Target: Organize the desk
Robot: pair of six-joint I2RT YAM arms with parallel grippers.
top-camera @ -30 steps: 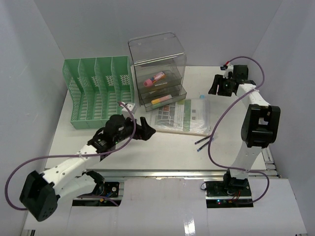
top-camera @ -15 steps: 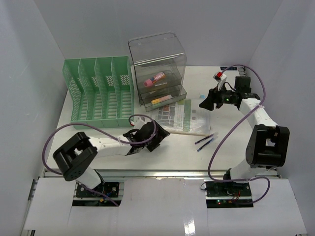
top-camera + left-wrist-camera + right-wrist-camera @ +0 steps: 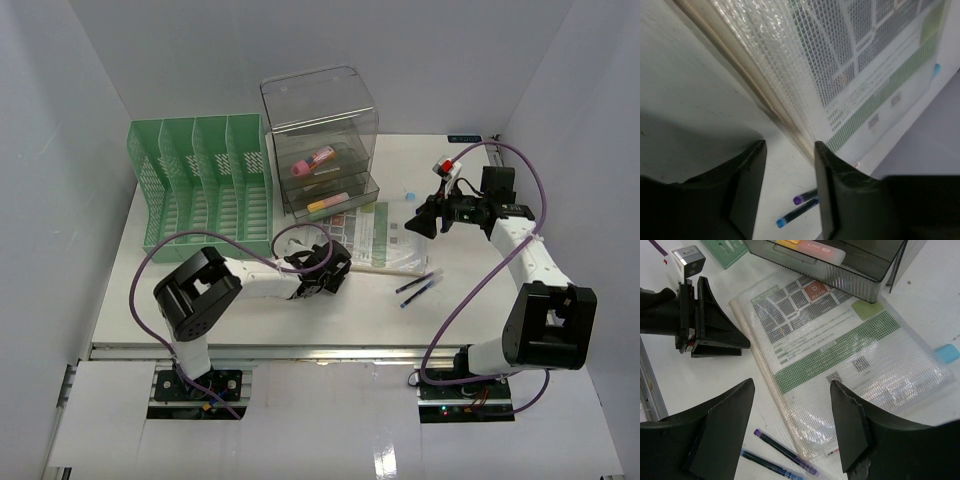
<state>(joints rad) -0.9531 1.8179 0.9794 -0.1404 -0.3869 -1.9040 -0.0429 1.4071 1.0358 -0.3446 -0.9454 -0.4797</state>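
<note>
Reaching rightward since a second ago, the left hand (image 3: pixel 333 270) now sits low on the bench (image 3: pixel 250 318) at the near-left edge of the mesh pouch (image 3: pixel 380 232). Its fingers (image 3: pixel 747 170) are half spread, the pouch's rim running between them, pinching nothing. The right hand (image 3: pixel 424 218), swung in from the far corner, hovers beside the pouch's right end, spread wide and empty.

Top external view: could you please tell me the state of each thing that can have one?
Drawer box: both drawers pulled out, highlighters inside.
File rack: upright, slots empty.
Mesh document pouch: lying flat on the desk.
Two pens: lying side by side.
Left tool: open, at the pouch's edge.
Right tool: open, empty, above the pouch.
</note>
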